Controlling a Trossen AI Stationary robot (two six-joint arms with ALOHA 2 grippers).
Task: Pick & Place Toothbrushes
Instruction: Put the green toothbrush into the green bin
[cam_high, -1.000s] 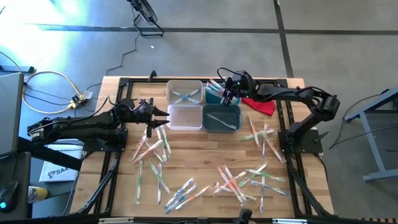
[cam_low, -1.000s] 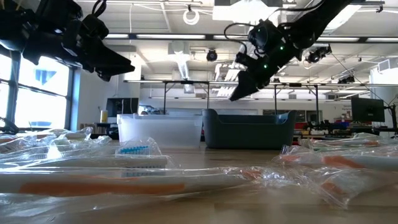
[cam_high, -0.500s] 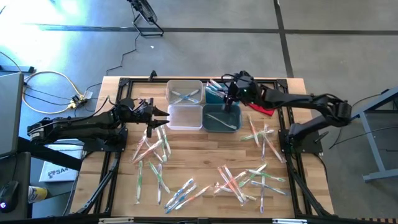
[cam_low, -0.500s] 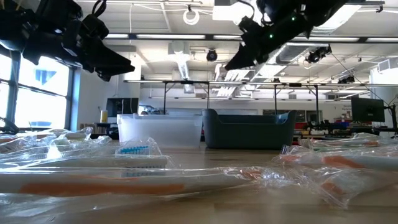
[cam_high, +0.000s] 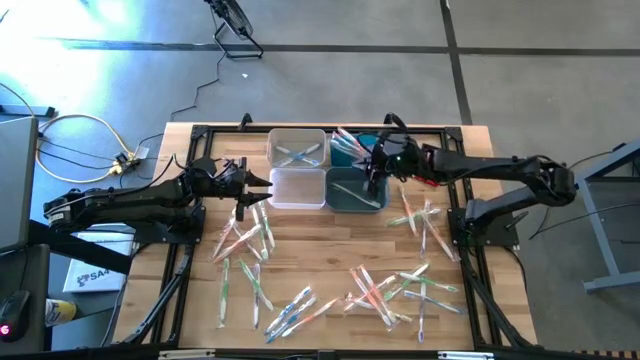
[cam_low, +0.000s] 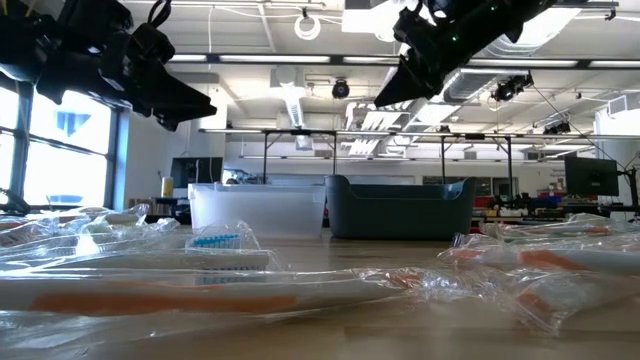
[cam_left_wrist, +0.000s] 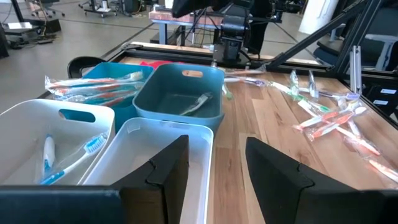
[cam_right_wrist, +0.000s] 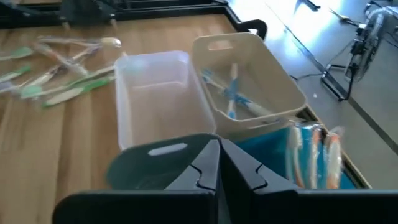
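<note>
Right claw (cam_high: 375, 172), clenched empty above the dark bin (cam_high: 356, 190), risks snagging its rim when descending.

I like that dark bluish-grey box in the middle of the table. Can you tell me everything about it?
The slate-blue bin looks like smooth plastic, rectangular with rounded corners and a slot handle in its end wall. It stands upright on the wooden table, side by side with a clear bin and in front of a brighter blue bin. One toothbrush lies inside. The right gripper hovers above it, fingers shut.
</note>
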